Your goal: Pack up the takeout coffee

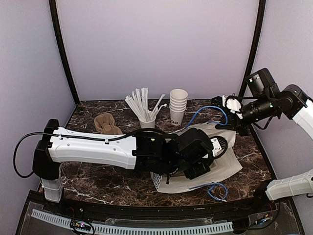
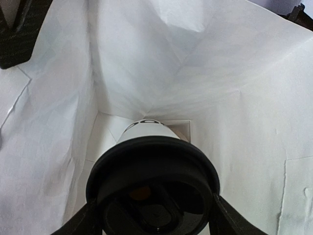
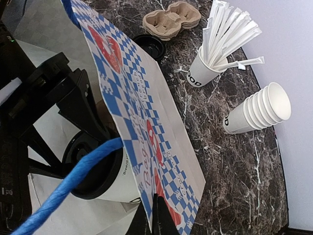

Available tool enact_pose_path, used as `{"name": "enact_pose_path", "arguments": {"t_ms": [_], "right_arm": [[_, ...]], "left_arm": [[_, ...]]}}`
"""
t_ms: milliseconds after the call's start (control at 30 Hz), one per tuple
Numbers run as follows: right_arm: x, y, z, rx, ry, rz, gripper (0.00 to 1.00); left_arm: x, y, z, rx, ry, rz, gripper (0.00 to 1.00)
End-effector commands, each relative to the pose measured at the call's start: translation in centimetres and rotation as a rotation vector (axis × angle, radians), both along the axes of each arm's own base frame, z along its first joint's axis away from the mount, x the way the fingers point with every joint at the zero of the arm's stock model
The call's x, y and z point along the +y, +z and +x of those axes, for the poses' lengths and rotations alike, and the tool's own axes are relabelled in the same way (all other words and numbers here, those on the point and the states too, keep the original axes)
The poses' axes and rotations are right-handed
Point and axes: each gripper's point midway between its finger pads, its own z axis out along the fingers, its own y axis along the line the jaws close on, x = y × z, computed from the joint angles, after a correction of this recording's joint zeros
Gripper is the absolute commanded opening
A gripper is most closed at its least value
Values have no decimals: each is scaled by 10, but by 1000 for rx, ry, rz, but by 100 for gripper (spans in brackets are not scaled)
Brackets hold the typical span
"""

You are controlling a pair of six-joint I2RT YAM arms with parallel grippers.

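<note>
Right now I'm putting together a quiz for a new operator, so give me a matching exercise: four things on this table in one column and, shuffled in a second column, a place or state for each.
Things:
1. lidded coffee cup
2. white straws
3. cup carrier
4. empty cups

Places or states:
A. white, nested in one stack
B. brown, at the back left of the table
C. inside the paper bag
D. standing in the straw cup

Pairs: 1-C, 2-D, 3-B, 4-A.
</note>
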Motion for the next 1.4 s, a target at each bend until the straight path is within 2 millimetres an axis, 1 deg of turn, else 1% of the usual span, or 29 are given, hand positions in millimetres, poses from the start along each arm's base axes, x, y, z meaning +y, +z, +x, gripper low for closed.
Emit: {"name": "enact_pose_path", "arguments": {"t_ms": [0,67,100,133,167,200,233,267,300,333,367,400,433,467,533,633,733,767,800,867,967,1067,1100,1133,1167,1267,1300,1333,1367], "right_arm": [[-2,15,4,-46,-27,26,0],[-2,21,0,-41,-17,39,0],[-2,27,-5,-31,-2,57,0],[-3,33,-8,-27,7,78,0],[-5,39,-8,-30,-3,99,0],[-9,43,-5,-45,-27,110,0],[-13,41,-2,-56,-49,106,0],[-17,38,1,-71,-68,91,0],[-22,32,5,-83,-97,70,0],[-26,24,10,-92,-125,51,0],[-29,13,13,-90,-142,23,0],[-32,3,16,-91,-157,3,0],[-35,-7,20,-94,-179,-18,0],[-39,-15,24,-101,-200,-37,0],[-47,-23,30,-132,-239,-72,0],[-57,-13,41,-207,-307,-78,0],[-58,2,50,-253,-355,-49,0],[-57,6,52,-261,-362,-39,0],[-57,9,54,-267,-371,-30,0],[-58,19,58,-286,-392,-11,0],[-59,36,56,-308,-405,19,0],[-53,34,43,-276,-330,25,0],[-48,28,32,-246,-268,28,5],[-44,21,22,-214,-217,26,13],[-41,15,14,-186,-181,28,23],[-37,-5,-4,-107,-107,24,51],[-36,-10,-7,-89,-99,21,55],[-36,-14,-8,-81,-96,20,58],[-36,-16,-8,-78,-97,20,58]], "left_arm": [[-1,19,-7,46,-42,-25,9],[2,11,-8,64,-37,13,9],[7,5,-9,69,-29,33,9],[10,8,-10,69,-30,31,9],[15,1,-11,61,-29,47,9],[18,9,-14,54,-37,27,9],[20,1,-16,53,-46,29,9],[22,9,-18,52,-55,6,9],[20,9,-23,63,-77,-16,9],[16,24,-29,62,-100,-72,10],[14,26,-35,72,-127,-89,10],[9,41,-41,74,-153,-148,10],[8,47,-42,75,-162,-169,10],[7,58,-43,68,-168,-207,10],[5,77,-38,37,-150,-256,10],[6,99,-29,-24,-115,-313,10],[7,135,-15,-127,-62,-442,10],[7,143,-12,-147,-51,-471,10],[5,159,-10,-175,-46,-528,10],[2,174,-5,-199,-33,-577,11],[5,184,0,-231,-9,-597,11],[17,191,3,-268,16,-595,11],[25,194,5,-280,35,-597,11],[32,201,6,-291,41,-604,11],[36,199,7,-297,54,-597,11],[52,207,9,-315,82,-596,12],[56,205,11,-321,96,-582,12],[61,208,12,-327,102,-581,12],[64,204,13,-332,114,-563,12]]}}
